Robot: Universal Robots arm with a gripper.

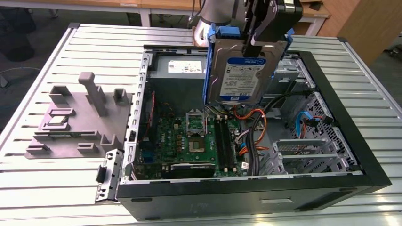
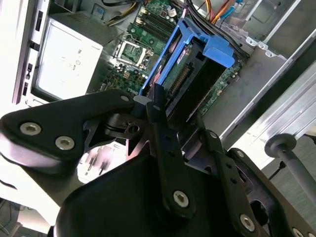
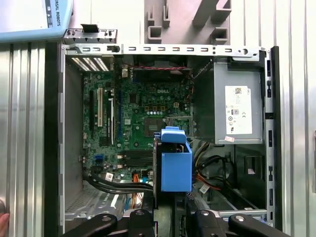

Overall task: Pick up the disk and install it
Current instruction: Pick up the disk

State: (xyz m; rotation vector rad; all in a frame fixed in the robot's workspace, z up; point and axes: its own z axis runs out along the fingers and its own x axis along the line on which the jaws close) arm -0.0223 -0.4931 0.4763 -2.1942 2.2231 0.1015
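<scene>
The disk (image 1: 236, 70) is a silver-grey hard drive with a blue-and-white label and blue plastic side rails. It hangs upright in the air over the open computer case (image 1: 351, 155), above the motherboard (image 1: 195, 141). My gripper (image 1: 256, 44) is shut on the disk from above, with one black finger lying down its labelled face. In the second wrist view the disk (image 2: 197, 64) juts out past the gripper (image 2: 163, 106) toward the case interior. The first wrist view shows the disk (image 3: 175, 165) end-on, just beyond the gripper (image 3: 170, 217).
Inside the case are a grey power supply box with a white sticker (image 1: 182, 68), orange and black cables (image 1: 257, 127) and a metal drive cage (image 1: 308, 150) at the exterior view's right. A grey moulded fixture (image 1: 75, 117) stands on the slatted metal table (image 1: 37, 188) at the exterior view's left.
</scene>
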